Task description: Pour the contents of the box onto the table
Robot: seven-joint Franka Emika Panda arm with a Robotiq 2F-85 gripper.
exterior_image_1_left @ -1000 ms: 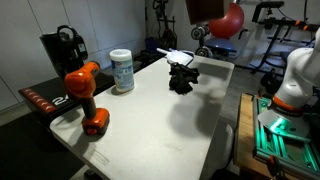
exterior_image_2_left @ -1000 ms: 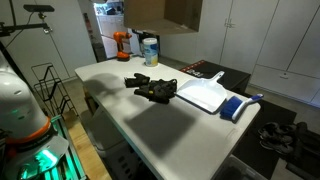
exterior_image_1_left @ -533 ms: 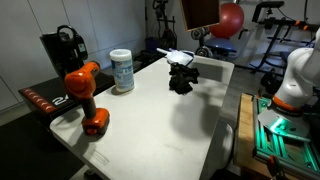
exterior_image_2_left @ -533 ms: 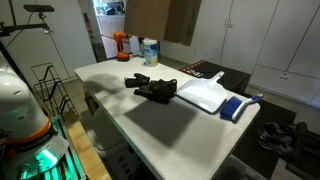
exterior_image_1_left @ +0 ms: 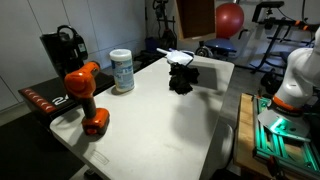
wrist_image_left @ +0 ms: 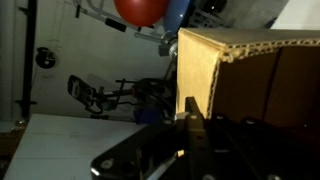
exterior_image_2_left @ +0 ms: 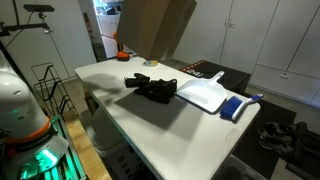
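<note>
The cardboard box (exterior_image_2_left: 155, 25) hangs tilted high above the white table (exterior_image_2_left: 170, 125), with the gripper (wrist_image_left: 190, 125) apparently clamped on its wall. A black heap (exterior_image_2_left: 152, 88) lies on the table below it, likely the poured contents. Whether anything is left inside the box is hidden.

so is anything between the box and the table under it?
Nothing in the air. The box hangs above the table, but a black pile lies roughly beneath it, with a white dustpan alongside.

Matt corrugated cardboard box (exterior_image_2_left: 155, 25), smooth white table (exterior_image_1_left: 150, 115), glossy red ball (exterior_image_1_left: 229, 18)
</note>
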